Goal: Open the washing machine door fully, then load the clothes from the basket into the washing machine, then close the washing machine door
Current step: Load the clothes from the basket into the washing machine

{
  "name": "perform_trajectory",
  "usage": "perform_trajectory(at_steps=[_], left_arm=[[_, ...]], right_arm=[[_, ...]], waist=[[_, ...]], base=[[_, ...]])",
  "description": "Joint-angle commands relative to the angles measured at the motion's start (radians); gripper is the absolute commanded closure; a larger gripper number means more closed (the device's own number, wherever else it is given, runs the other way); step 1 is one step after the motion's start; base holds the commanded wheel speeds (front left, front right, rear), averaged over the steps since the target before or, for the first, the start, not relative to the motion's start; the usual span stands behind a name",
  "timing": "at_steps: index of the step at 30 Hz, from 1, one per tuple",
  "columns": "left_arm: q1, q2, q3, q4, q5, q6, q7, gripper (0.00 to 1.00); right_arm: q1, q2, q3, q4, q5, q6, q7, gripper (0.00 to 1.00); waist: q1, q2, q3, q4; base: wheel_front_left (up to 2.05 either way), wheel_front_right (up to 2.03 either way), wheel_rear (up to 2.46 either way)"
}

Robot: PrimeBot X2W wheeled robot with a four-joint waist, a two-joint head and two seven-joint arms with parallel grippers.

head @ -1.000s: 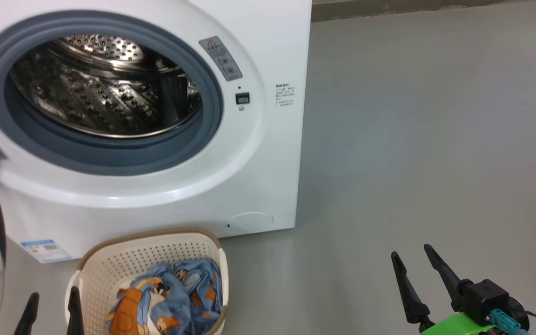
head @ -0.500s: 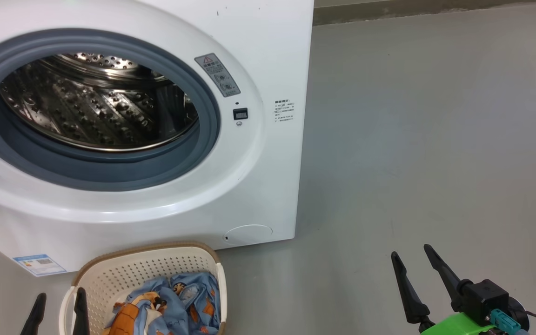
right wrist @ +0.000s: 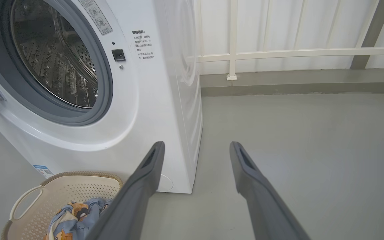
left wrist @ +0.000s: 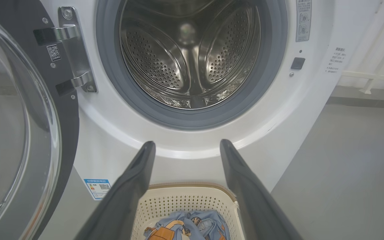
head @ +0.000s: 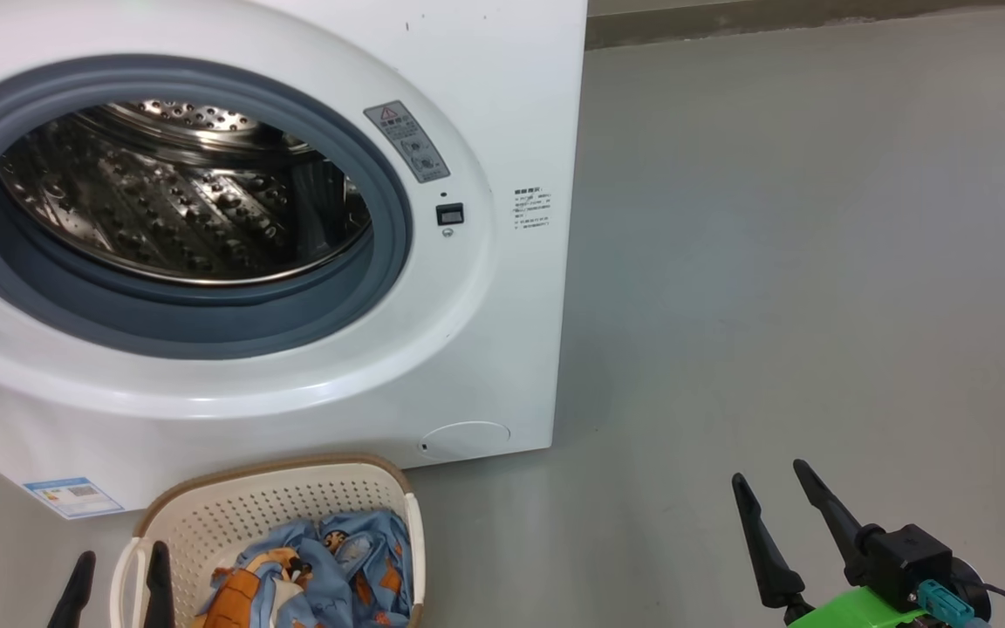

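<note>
Left wrist view: washing machine door (left wrist: 18,126) stands swung open at 9 o'clock, steel hinge (left wrist: 75,50) exposed. Right wrist view: white railing (right wrist: 278,53) at 1 o'clock, behind the washing machine (right wrist: 152,100).

Head view: basket (head: 232,515) at 7 o'clock, just before the machine. Clothes (head: 319,576) bundled inside, blue with an orange patch. Left gripper (head: 121,555) by the basket's left handle, fingers apart. Right gripper (head: 771,474) at 5 o'clock, fingers apart.

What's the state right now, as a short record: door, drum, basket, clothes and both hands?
washing machine door: wide open, swung out on its hinge to the left of the opening
washing machine: white front-loader standing on the grey floor
drum: empty, nothing loaded
basket: on the floor in front of the machine
clothes: bundled in the basket, untouched
left hand: open, empty, at the basket's left end
right hand: open, empty, over bare floor right of the machine
</note>
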Motion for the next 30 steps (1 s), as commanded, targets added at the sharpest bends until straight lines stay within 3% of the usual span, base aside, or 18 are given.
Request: perform_trajectory(at_steps=[1,9,21,30], left_arm=[[-0.023,0.010,0.034,-0.018,-0.008,-0.002,-0.006,0.00],[-0.042,0.008,0.028,0.016,-0.024,-0.002,-0.006,0.00],[-0.140,0.039,-0.020,0.095,-0.074,-0.002,-0.006,0.00],[-0.270,0.097,-0.058,0.223,-0.134,-0.002,-0.006,0.00]], right_arm=[[-0.033,-0.002,0.032,-0.021,0.005,0.002,-0.012,0.00],[-0.042,-0.002,0.037,-0.018,0.019,0.002,-0.012,0.00],[-0.109,-0.002,0.055,-0.035,0.024,0.002,-0.012,0.00],[-0.161,-0.002,0.073,-0.058,0.022,0.002,-0.012,0.00]], waist=[[0.0000,0.0000,0.003,-0.001],[0.0000,0.0000,0.052,-0.002],[0.0000,0.0000,0.241,-0.036],[0.0000,0.0000,0.396,-0.066]], base=[[0.00,0.00,0.00],[0.00,0.00,0.00],[0.00,0.00,0.00],[0.00,0.00,0.00]])
